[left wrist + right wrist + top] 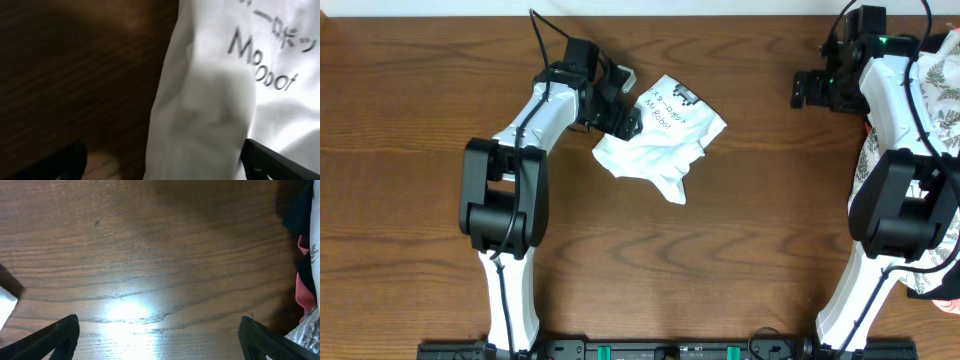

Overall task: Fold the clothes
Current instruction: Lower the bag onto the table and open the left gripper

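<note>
Overhead, the left gripper (626,108) hangs spread wide at the crumpled T-shirt's (665,140) edge, likely to pinch it; the right gripper (807,90) idles open.

The overhead camera looks straight down from high up, taking in the whole dark brown wooden worktop (720,280). My left wrist camera peers out between my left jaws, very close above the crumpled white cotton T-shirt with black print (210,110), which the overhead view also shows. My right wrist camera faces down between my right jaws, close to the worktop's grain.
</note>
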`<action>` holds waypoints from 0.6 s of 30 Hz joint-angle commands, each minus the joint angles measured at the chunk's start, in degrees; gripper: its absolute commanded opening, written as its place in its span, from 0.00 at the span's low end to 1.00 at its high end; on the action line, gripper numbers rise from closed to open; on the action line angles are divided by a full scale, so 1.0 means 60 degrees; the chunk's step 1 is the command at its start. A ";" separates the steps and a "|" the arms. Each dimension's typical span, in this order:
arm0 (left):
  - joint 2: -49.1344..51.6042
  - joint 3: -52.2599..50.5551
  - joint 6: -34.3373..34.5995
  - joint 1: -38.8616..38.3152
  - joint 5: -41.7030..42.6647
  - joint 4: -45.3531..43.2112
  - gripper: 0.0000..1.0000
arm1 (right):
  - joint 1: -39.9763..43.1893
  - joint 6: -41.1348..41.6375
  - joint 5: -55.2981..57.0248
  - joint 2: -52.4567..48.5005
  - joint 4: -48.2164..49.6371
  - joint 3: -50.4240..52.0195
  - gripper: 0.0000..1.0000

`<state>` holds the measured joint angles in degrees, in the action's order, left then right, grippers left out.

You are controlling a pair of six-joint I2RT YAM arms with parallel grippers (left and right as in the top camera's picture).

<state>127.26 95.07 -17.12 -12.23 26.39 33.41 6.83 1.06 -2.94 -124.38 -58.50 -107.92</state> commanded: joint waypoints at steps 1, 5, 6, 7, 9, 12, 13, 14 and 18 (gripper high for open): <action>0.0295 -0.0018 -0.0219 -0.0127 -0.0109 0.0189 0.98 | -0.0022 0.0102 0.0058 0.0062 -0.0004 0.0025 0.99; 0.0408 -0.0040 -0.0222 -0.0368 -0.0109 0.0441 0.98 | -0.0022 0.0102 0.0058 0.0062 -0.0004 0.0025 0.99; 0.0408 -0.0036 -0.0219 -0.0408 -0.0109 0.0474 0.98 | -0.0022 0.0102 0.0058 0.0062 -0.0004 0.0025 0.99; 0.0397 -0.0036 -0.0215 -0.0455 -0.0106 0.0510 0.98 | -0.0022 0.0102 0.0058 0.0062 -0.0004 0.0025 0.99; 0.0397 -0.0036 -0.0215 -0.0510 -0.0069 0.0619 0.98 | -0.0022 0.0106 0.0058 0.0062 -0.0004 0.0025 0.99; 0.0397 -0.0036 -0.0219 -0.0557 -0.0040 0.0936 1.00 | -0.0022 0.0106 0.0058 0.0062 -0.0004 0.0025 0.99; 0.0397 -0.0036 -0.0219 -0.0557 -0.0040 0.1060 0.97 | -0.0022 0.0102 0.0058 0.0062 -0.0004 0.0025 0.99; 0.0397 -0.0036 -0.0219 -0.0557 -0.0040 0.1155 0.92 | -0.0022 0.0102 0.0058 0.0062 -0.0004 0.0025 0.99; 0.0397 -0.0036 -0.0215 -0.0557 -0.0040 0.1359 0.49 | -0.0022 0.0106 0.0058 0.0062 -0.0004 0.0025 0.99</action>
<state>128.27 95.46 -17.87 -15.55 26.61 40.73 6.83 1.06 -2.94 -124.38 -58.48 -107.92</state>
